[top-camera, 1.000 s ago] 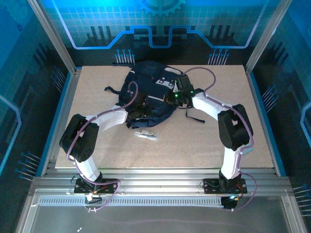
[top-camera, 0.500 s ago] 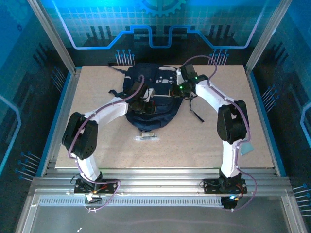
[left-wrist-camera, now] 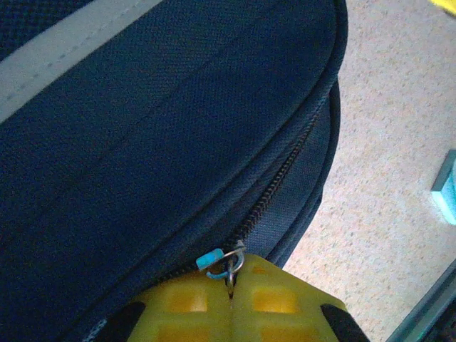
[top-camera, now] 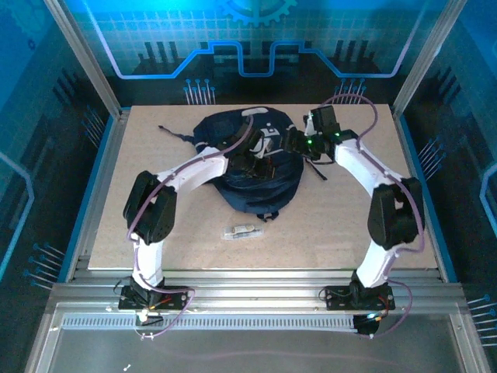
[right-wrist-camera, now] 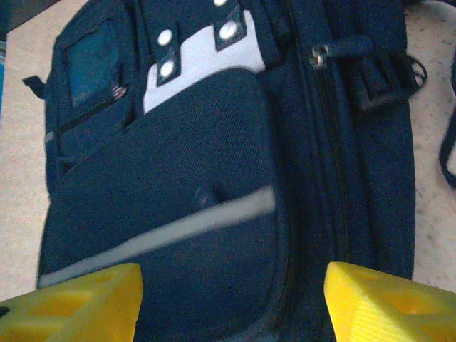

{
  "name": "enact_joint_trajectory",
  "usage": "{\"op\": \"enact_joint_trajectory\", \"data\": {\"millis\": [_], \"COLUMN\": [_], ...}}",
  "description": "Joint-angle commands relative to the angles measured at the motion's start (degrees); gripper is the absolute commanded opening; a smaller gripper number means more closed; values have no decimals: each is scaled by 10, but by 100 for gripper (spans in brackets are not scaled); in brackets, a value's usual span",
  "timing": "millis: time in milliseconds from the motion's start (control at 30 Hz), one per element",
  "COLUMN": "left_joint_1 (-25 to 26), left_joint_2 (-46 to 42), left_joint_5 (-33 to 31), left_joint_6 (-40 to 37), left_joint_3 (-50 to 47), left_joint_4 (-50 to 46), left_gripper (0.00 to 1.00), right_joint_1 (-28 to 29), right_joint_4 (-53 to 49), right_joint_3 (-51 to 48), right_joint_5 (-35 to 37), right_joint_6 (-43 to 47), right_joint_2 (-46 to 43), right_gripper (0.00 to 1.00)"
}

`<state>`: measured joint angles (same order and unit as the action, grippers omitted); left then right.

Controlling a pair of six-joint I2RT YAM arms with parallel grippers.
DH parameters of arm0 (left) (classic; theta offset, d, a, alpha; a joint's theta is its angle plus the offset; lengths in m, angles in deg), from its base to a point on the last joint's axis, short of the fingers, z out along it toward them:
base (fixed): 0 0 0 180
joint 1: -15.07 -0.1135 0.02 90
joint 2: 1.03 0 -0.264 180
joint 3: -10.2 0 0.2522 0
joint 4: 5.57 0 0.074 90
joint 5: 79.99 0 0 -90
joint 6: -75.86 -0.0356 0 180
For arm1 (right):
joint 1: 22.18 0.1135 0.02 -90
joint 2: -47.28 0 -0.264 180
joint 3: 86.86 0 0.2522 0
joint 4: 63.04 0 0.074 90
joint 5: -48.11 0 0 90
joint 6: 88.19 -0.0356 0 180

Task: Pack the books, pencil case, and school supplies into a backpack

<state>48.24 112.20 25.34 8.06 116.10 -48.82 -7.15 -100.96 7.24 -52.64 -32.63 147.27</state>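
My left pincer (left-wrist-camera: 230, 276) is clenched on the zipper pull (left-wrist-camera: 226, 261) at the edge of the backpack (top-camera: 260, 186). My right pincer (right-wrist-camera: 233, 281) hangs spread wide above the backpack. A small pale oblong thing (top-camera: 242, 230) lies on the table (top-camera: 349, 217), near the backpack on the arms' side, not touching it.

Beige speckled tabletop (top-camera: 349, 225) sat inside an aluminium frame (top-camera: 256, 294); a blue lit patterned panel (top-camera: 326, 31) stood behind it.
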Motion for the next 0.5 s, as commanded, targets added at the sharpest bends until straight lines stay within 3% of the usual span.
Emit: {"op": "enact_joint_trajectory", "data": {"millis": [0, 233, 467], "left_joint_1": [1, 8, 13], "left_joint_2": [15, 10, -3], "left_joint_5": [34, 49, 67], "left_joint_6": [0, 4, 8], "left_joint_3": [48, 49, 21], "left_joint_4": [18, 26, 27], "left_gripper": [0, 0, 0], "right_joint_1": [-5, 1, 25], "right_joint_4": [34, 151, 235], "right_joint_3": [-58, -194, -190], "right_joint_5": [1, -30, -39], "right_joint_6": [-57, -170, -229], "right_joint_2": [-55, -96, -22], "right_gripper": [70, 73, 76]}}
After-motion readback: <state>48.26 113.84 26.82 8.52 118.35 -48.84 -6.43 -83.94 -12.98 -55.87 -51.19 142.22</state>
